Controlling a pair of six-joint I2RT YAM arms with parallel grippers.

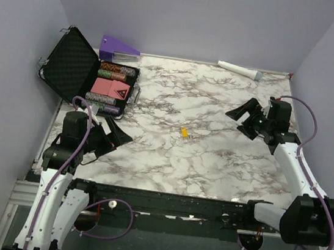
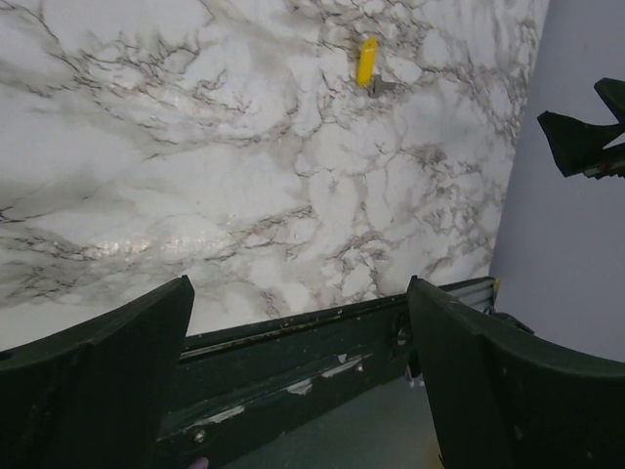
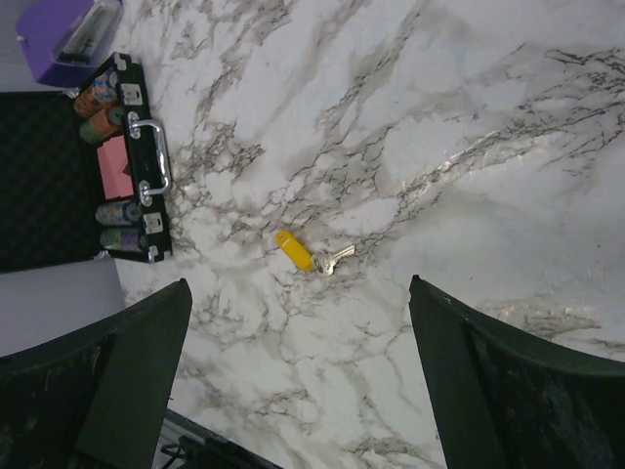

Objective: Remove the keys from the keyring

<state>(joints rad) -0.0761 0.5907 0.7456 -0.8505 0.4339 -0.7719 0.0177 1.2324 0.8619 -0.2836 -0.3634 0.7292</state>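
Note:
The keys (image 1: pixel 184 132) lie flat on the marble table near its middle: a small yellow tag (image 3: pixel 295 251) joined to a silver key (image 3: pixel 337 257). They also show at the top of the left wrist view (image 2: pixel 366 61). My left gripper (image 1: pixel 112 142) is open and empty over the table's near left edge, well left of the keys. My right gripper (image 1: pixel 242 121) is open and empty above the right side of the table, to the right of the keys. In both wrist views the jaws stand wide apart with nothing between them.
An open black case (image 1: pixel 70 66) holding poker chips and red boxes sits at the far left. A purple wedge (image 1: pixel 118 48) lies behind it. A white cylinder with a grey tip (image 1: pixel 239 69) lies by the back wall. A dark rail (image 1: pixel 163 198) runs along the near edge.

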